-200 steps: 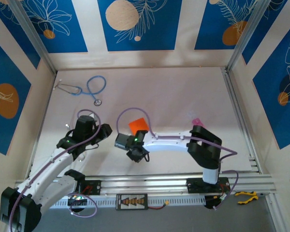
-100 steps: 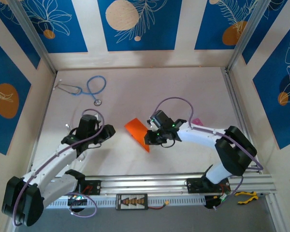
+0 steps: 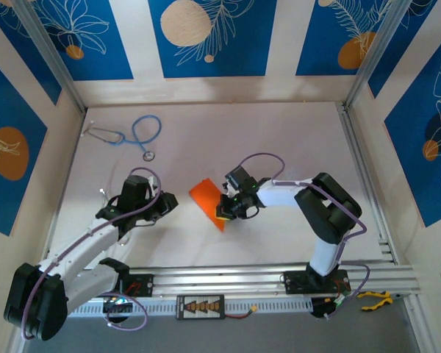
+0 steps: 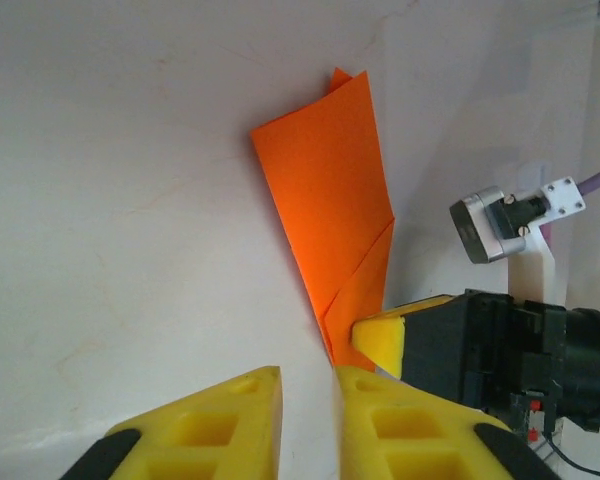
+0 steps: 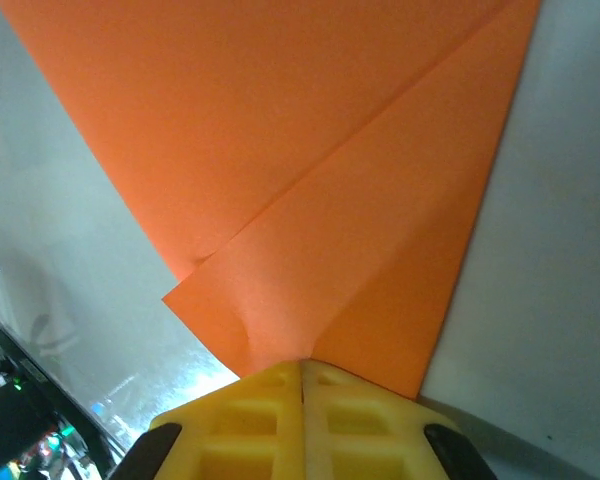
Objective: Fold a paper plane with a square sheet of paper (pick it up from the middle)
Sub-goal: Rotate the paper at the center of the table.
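One paper plane (image 3: 206, 198), half made and showing a diagonal crease, lies around the middle of the table (image 3: 279, 140), somewhat toward the near edge. Its pointed near end is pinched in the right claw (image 3: 224, 209), whose fingers are pressed together on the orange paper. The left claw (image 3: 165, 202) hovers well to the left of the paper, narrowly parted and holding nothing. A folding step seems to be in hand. The next move likely calls for one claw to pin the paper while the other turns a flap over.
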Controlling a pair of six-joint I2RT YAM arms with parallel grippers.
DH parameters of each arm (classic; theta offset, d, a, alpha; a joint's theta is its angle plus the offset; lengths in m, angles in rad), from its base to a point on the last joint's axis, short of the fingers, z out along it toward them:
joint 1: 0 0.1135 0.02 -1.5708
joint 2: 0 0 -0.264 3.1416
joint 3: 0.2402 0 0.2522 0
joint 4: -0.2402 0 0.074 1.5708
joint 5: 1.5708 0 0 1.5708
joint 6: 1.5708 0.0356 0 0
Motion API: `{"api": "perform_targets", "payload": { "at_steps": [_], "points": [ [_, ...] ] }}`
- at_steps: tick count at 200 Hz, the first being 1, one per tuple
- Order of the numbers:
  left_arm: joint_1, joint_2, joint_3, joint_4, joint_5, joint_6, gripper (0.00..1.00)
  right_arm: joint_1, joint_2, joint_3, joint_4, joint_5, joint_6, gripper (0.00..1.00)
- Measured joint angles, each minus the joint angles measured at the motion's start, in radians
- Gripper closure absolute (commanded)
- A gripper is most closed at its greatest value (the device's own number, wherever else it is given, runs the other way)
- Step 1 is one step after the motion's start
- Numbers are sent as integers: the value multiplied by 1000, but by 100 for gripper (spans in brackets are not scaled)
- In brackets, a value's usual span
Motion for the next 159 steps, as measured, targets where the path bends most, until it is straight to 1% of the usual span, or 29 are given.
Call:
{"api": "perform_targets", "payload": {
  "at_steps": [29, 55, 73, 97, 111, 128, 159],
  "points": [
    [-3, 20, -5, 55, 34, -13, 83, 56, -40, -43, 35, 69, 158, 96],
    [-30, 98, -5, 128, 58, -25, 85, 137, -106, -121, 85, 158, 342, 97],
    [-76, 180, -4, 175, 63, -30, 85, 194, -148, -172, 125, 221, 475, 96],
    [-139, 294, 16, 228, 71, -42, 88, 248, -190, -232, 188, 289, 604, 92],
    [-169, 364, 45, 256, 79, -48, 88, 248, -193, -242, 216, 271, 619, 92],
    [-192, 421, 79, 287, 79, -47, 89, 207, -192, -232, 240, 219, 603, 92],
    [-201, 475, 107, 330, 79, -47, 89, 152, -202, -206, 227, 187, 512, 90]
  ]
}}
